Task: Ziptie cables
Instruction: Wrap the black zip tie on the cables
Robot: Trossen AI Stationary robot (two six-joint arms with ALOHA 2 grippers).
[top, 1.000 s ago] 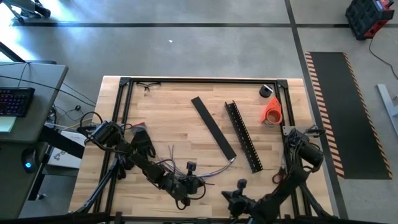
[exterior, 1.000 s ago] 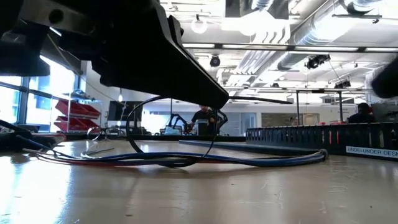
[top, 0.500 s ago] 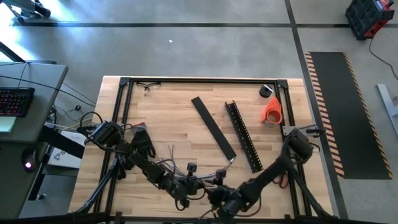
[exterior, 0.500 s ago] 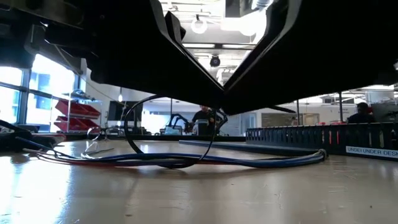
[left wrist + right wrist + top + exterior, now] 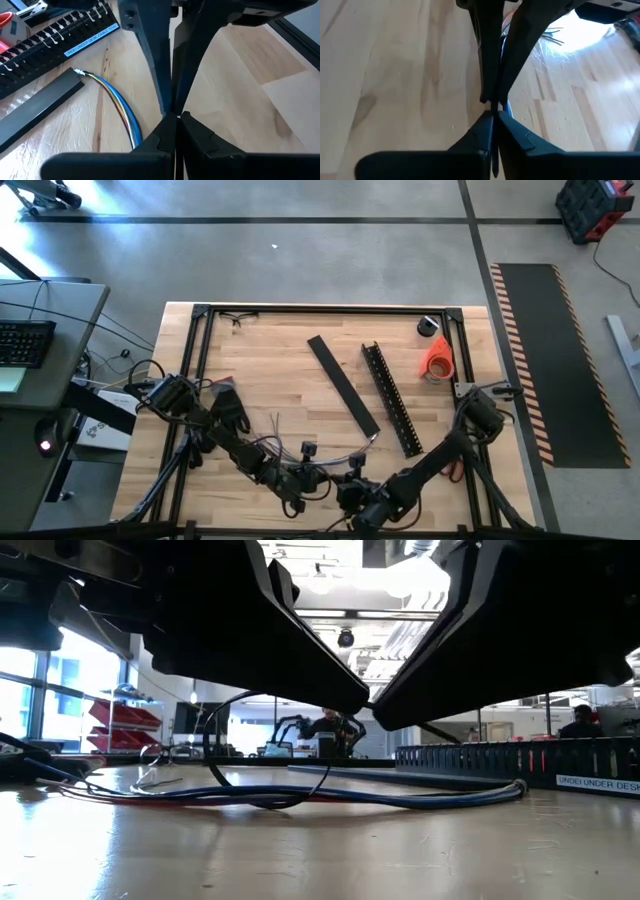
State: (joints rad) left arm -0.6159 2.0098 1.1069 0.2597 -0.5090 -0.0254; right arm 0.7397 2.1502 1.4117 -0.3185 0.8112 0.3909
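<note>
The cables (image 5: pixel 345 457) are a thin bundle of blue, purple and whitish wires lying flat on the wood near the table's near edge; they also show in the low view (image 5: pixel 400 798) and the left wrist view (image 5: pixel 125 107). A thin black zip tie (image 5: pixel 207 745) stands up from them as a loop. My left gripper (image 5: pixel 322 480) and my right gripper (image 5: pixel 347 486) meet tip to tip just above the bundle, both shut. Each wrist view shows the other arm's fingers pointing at its own. My left gripper (image 5: pixel 174 117) pinches the upper end of the zip tie loop (image 5: pixel 350 725) at its fingertips, slanting down from the table's left. The loop hangs below the tips and its lower part lies around the cables on the table. My right gripper (image 5: pixel 492 114) is shut tip to tip against the left one, slanting down from the table's right. A short piece of the zip tie's tail (image 5: pixel 432 730) shows under it. The fingers hide the place of contact.
A flat black strip (image 5: pixel 343 385) and a black slotted channel bar (image 5: pixel 391 398) lie slanting beyond the cables. An orange object (image 5: pixel 437 358) and a black roll (image 5: pixel 430 326) sit at the far right corner. A black frame (image 5: pixel 200 310) borders the table.
My right gripper has swung from the near edge toward the table's left and come up against the tips of the left gripper above the cables. The left arm has kept still, holding the loop.
</note>
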